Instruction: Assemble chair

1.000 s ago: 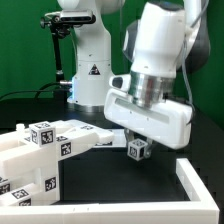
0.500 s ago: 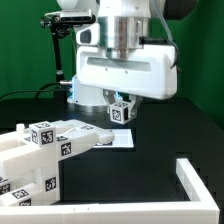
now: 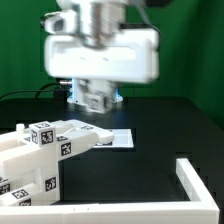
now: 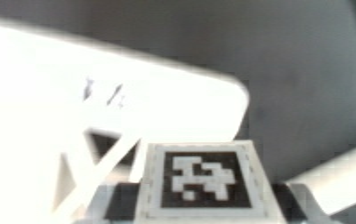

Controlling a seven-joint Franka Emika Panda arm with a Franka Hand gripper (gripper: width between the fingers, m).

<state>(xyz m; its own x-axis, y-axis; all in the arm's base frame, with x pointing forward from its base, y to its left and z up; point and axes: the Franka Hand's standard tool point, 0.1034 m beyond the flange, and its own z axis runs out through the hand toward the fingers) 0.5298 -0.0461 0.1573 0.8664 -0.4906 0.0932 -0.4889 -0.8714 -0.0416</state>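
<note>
Exterior view: hand point(image 3: 96, 98) above table point(image 3: 175, 120), clamped on small tagged chair block point(image 4: 201, 178); white chair pieces point(image 3: 40, 150) at exterior view's left.

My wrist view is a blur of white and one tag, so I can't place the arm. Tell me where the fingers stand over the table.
Observer: The fingers hold the tagged block high above the black table, clear of everything that lies on it.
Operator: Say what is down there near it.
Observer: The marker board lies flat on the table, lower in the exterior view than the block and slightly to the exterior view's right.
Operator: Now locate the other chair pieces.
Observer: The cluster of white chair pieces sits on the table at the exterior view's lower left, one end pointing toward the marker board.
</note>
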